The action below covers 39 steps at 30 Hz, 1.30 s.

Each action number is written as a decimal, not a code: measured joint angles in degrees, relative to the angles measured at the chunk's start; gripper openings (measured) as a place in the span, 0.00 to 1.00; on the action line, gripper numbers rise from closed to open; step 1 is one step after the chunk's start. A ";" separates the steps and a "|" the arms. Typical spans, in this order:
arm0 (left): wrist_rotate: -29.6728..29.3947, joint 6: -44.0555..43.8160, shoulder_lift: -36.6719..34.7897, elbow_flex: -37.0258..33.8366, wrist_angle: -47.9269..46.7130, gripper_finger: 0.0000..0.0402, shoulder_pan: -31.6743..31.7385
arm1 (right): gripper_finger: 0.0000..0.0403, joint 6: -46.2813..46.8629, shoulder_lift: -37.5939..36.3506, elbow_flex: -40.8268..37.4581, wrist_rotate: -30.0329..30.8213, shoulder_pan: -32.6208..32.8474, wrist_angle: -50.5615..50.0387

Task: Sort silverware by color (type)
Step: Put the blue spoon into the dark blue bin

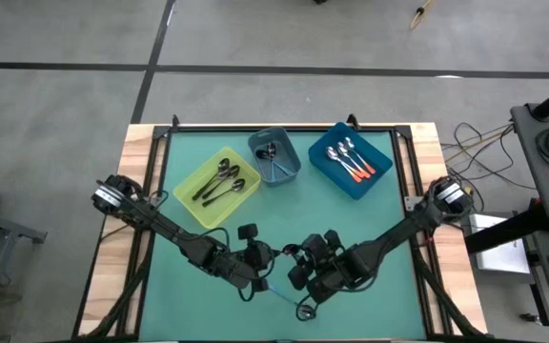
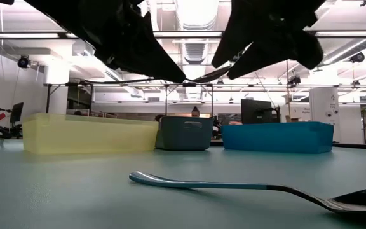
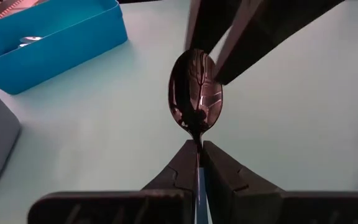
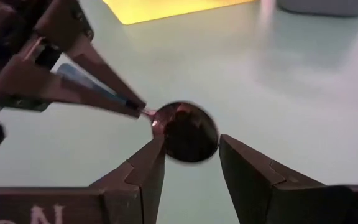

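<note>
Left gripper (image 3: 199, 149): fingers pinched tight on the neck of a light-blue-handled spoon (image 3: 196, 92), held in the air above the green table (image 1: 370, 214); the blue handle shows between its fingers, the shiny bowl sticks out just ahead of the tips.
Right gripper (image 4: 191, 152): jaws apart, one finger on each side of that same spoon's bowl, close beside it; whether they touch the bowl cannot be told.
Both grippers: tip to tip over the near middle of the table, the spoon bridging them.
Second spoon (image 2: 246, 189): light blue handle, lying flat on the table just below and nearer than the right gripper, untouched.
Yellow bin (image 1: 215, 187): well beyond the left gripper, holding black-handled spoons (image 1: 219, 183).
Grey-blue bin (image 1: 274, 156): beyond both grippers, between the other two bins; a spoon bowl and light blue handles (image 1: 278, 168) show inside.
Blue bin (image 1: 351, 159): well beyond the right gripper, holding orange-red-handled spoons (image 1: 351, 161).
Bins: standing in a row, close together but apart, at the far side of the table.
Room: cables and equipment on the floor beside the table.
</note>
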 joint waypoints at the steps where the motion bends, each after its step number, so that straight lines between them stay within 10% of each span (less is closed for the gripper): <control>1: 0.00 0.00 0.00 0.00 0.30 0.00 0.01 | 0.35 -0.35 0.00 0.00 -0.01 -0.19 0.02; 13: -0.71 1.08 -0.02 0.04 3.96 0.00 -0.01 | 0.30 -5.71 0.10 0.00 0.55 -1.11 3.68; 23: -1.43 1.68 -0.02 0.04 3.83 0.00 -0.01 | 0.05 -9.52 0.11 0.04 2.33 -1.07 4.35; 39: -0.91 1.56 -0.28 0.15 4.62 0.16 0.01 | 0.03 -19.91 0.00 -0.02 1.56 -1.05 3.42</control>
